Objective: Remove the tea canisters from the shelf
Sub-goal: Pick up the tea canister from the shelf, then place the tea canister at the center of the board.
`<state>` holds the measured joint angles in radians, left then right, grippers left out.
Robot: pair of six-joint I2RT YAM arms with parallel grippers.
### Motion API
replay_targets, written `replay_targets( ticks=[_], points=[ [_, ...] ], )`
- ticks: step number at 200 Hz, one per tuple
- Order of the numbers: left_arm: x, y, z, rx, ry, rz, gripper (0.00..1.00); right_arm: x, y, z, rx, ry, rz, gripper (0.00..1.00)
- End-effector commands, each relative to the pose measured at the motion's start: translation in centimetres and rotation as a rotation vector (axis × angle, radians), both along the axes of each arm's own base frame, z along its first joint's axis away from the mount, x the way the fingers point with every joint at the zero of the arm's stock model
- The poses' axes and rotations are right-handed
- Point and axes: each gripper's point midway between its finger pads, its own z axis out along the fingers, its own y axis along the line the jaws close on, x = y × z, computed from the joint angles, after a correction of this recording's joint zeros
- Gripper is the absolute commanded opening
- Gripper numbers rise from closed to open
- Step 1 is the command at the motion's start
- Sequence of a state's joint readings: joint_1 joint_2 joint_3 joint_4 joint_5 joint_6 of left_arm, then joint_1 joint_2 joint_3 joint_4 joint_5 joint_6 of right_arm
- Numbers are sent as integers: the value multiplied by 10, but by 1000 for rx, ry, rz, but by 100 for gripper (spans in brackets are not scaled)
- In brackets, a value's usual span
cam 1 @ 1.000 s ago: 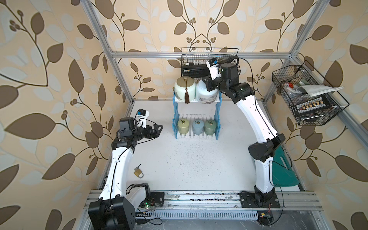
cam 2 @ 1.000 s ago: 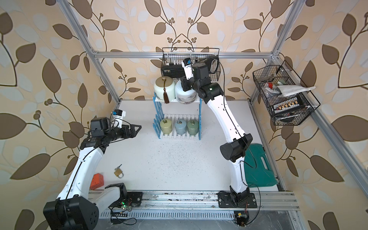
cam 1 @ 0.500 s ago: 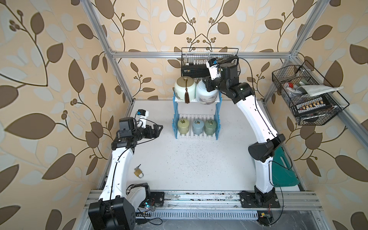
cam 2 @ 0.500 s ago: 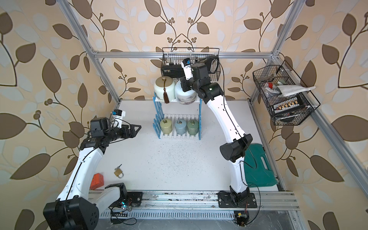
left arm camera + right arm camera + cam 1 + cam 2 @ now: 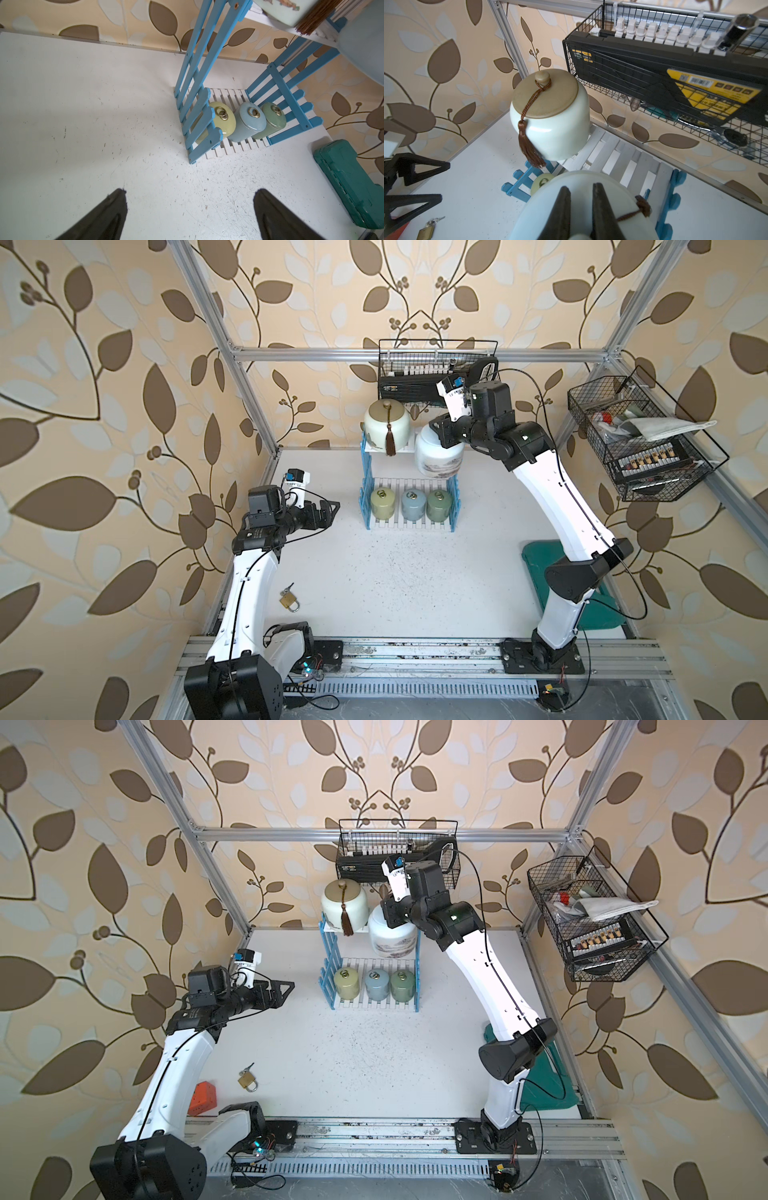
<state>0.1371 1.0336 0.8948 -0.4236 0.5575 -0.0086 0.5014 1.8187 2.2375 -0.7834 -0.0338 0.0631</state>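
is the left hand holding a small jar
No, the left hand is open and empty, away from the small jars on the shelf.

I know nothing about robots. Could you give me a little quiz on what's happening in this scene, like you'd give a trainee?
1. How many small canisters stand on the lower board of the shelf?
2. True or false: the left claw is holding the cream canister.
3. What is the right claw shut on? A) the brown tassel B) the lid knob of the pale-blue canister C) the padlock

Key: 1 three; 2 false, it is open and empty; 3 B.
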Motion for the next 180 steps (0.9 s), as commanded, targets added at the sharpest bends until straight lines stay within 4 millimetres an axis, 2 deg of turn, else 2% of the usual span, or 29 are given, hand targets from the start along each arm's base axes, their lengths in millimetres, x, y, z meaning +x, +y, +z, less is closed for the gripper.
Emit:
replay_targets(
  ticks=[1,32,82,155,180],
  points=[
    [-1,-4,8,0,-45,-25,99,-27,-14,71,125,-172,-13,0],
    [-2,-4,9,2,-40,-23,99,-53,-29,78,149,-188,-18,0],
    [2,0,7,5,-27,-10,98,-95,-53,74,159,-208,-24,0],
    [8,8,-4,9,-5,10,99,-144,-83,27,160,-200,-41,0],
    [8,9,-1,-14,4,17,99,-159,-90,6,167,-187,-34,0]
  ],
)
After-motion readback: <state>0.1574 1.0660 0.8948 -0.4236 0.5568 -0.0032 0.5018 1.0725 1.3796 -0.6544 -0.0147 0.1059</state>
